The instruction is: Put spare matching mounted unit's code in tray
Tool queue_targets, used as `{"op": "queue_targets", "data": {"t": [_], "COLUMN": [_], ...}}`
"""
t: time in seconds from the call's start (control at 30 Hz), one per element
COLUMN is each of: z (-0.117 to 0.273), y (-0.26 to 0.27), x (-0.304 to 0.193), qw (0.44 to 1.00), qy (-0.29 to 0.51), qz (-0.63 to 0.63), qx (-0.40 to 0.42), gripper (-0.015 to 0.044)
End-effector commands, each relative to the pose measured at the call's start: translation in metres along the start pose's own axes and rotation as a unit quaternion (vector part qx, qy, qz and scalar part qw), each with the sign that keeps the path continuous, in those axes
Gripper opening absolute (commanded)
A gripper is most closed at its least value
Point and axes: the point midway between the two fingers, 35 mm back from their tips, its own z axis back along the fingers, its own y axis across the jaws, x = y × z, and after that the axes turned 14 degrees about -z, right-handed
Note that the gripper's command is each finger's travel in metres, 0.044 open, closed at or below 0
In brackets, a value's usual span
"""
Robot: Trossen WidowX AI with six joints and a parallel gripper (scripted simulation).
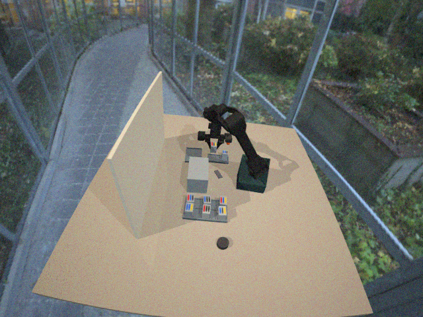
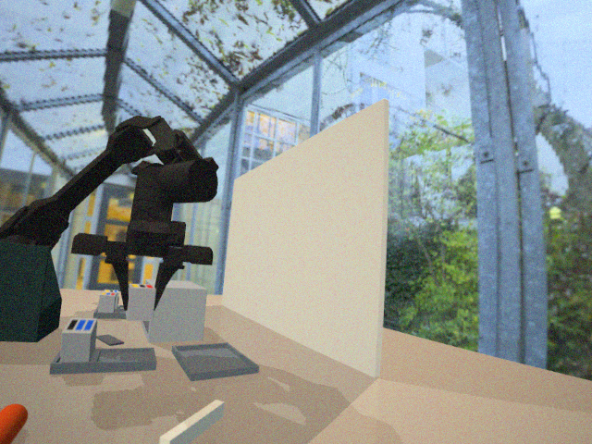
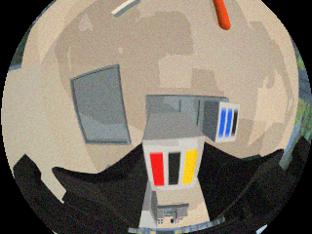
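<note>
The pincer (image 2: 141, 291) is pinching a small grey block (image 2: 140, 302) whose top is showing red, black and yellow stripes (image 3: 174, 167), one finger (image 2: 122, 279) pressing on each side. In the exterior view the block is hanging clear of the grey holder (image 2: 125, 360) below it. Another block with black and blue stripes (image 2: 78, 339) is standing upright on the left end of that holder. The tray (image 2: 215, 360), a shallow grey dish with nothing in it, is lying just to the right of the holder on the counter (image 2: 430, 396).

Behind the lifted block a larger plain grey box (image 2: 178, 311) is sitting near the tall beige wall panel (image 2: 311, 234). On the far side of that box in the exterior view, a rack (image 1: 205, 216) is carrying six more striped blocks. A small dark plate (image 2: 109, 339) is lying flat between the holder and the arm's dark green base (image 2: 26, 291). Nearer the exterior camera, an orange-handled tool (image 2: 11, 419) and a pale flat bar (image 2: 192, 422) are resting on the counter, well apart from the holder.
</note>
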Motion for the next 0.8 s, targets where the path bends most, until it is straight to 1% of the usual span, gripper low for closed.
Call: {"op": "queue_targets", "data": {"t": [0.0,0.17,0.63,0.77], "z": [0.020,0.020,0.086,0.093], "y": [0.000,0.002,0.010,0.011], "x": [-0.001,0.001,-0.001,-0.002], "qw": [1.000,1.000,1.000,1.000], "qy": [-0.005,-0.004,-0.006,-0.006], "qz": [0.005,0.001,0.004,0.005], "qx": [0.003,0.007,0.003,0.003], "gripper": [0.0000,0.0000,0.0000,0.0000]}}
